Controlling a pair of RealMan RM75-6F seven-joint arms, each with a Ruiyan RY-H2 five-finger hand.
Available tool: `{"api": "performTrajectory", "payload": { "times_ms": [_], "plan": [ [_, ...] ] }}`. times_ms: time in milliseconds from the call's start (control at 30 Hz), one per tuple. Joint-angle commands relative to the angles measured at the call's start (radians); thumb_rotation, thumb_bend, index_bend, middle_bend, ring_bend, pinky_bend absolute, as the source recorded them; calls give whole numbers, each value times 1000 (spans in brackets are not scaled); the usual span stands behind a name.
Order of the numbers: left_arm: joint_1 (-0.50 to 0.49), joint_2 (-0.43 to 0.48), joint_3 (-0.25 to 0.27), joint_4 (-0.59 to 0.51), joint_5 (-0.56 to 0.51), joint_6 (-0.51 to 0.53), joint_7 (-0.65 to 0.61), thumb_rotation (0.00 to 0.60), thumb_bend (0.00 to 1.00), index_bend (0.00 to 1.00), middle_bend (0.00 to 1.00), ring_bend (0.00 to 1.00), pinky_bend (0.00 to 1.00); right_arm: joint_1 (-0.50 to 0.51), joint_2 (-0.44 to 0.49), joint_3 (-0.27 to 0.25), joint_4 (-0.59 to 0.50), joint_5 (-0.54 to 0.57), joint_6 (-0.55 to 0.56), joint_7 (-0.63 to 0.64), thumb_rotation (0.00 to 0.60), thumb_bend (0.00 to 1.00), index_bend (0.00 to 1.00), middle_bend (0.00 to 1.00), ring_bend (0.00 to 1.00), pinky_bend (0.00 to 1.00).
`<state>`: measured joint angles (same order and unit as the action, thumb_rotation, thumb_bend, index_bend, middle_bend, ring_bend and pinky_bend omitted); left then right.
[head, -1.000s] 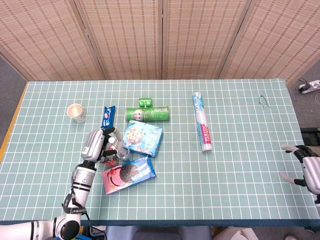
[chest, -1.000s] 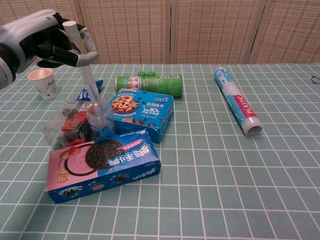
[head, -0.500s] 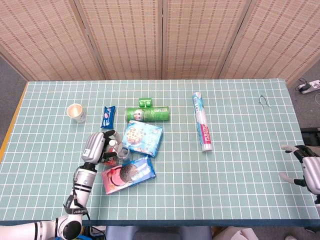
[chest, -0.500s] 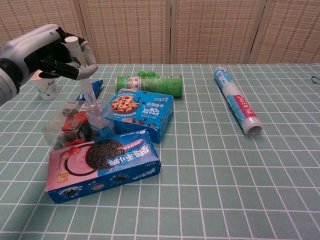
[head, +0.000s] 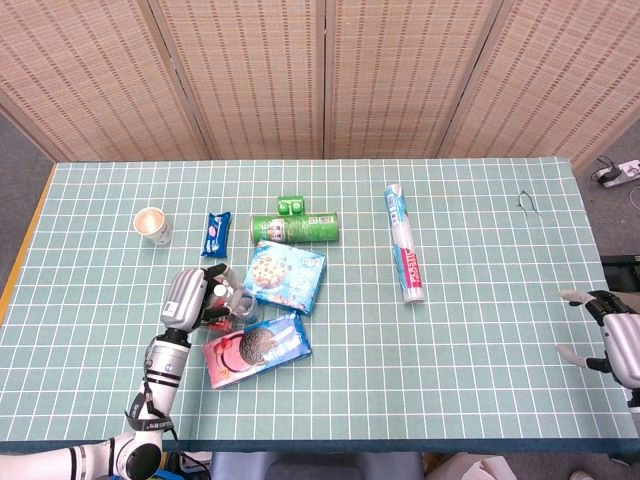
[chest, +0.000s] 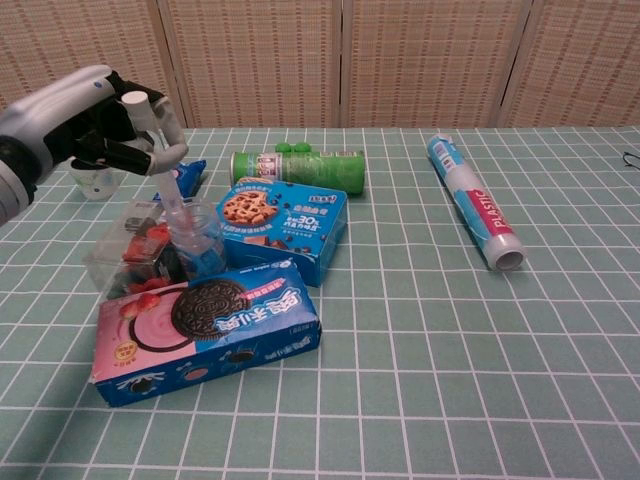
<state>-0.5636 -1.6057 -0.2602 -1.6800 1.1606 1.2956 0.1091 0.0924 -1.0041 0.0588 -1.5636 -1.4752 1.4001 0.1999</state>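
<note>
At the far left of the worktop (chest: 420, 400), our left hand (chest: 85, 125) is clenched around the top of a tall clear tube (chest: 165, 180) with a white cap, which stands tilted with its lower end in a small clear jar with a blue label (chest: 200, 240). The jar stands at about nine o'clock of the blue cookie box (chest: 283, 225), touching the clear fruit tray (chest: 130, 252) on its other side, with the Oreo box (chest: 205, 330) just in front at six o'clock.

We judge the tube light, stiff and smooth, so likely slippery; thin clear plastic could crack if squeezed hard. The capped upper end, where we already grip, looks the best hold, since the lower end is crowded by packets. The jar looks light and could tip if the tube levers against its rim.

Far to the right, at the worktop's three o'clock edge, our right hand (head: 615, 335) hangs released, fingers apart, holding nothing.
</note>
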Motion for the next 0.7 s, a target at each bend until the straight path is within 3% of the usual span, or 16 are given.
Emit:
{"api": "performTrajectory", "payload": {
  "times_ms": [33,367,700],
  "plan": [
    [5,2,3,4,4,-3,-7,600,612,641,1000,996,992,1,-1,0,0,1,-2,-2,600,62,276,357,224,414],
    [20,3,15,18,14,-17,-23,600,482,595,1000,993,988,4,-4,1,0,6,-8,-10,600,62,276,357,224,414],
    [21,-16,29,36,18,-37,-10,600,271,573,1000,991,987,5,-5,1,-1,8,-10,-12,600,62,276,357,224,414]
  ]
}}
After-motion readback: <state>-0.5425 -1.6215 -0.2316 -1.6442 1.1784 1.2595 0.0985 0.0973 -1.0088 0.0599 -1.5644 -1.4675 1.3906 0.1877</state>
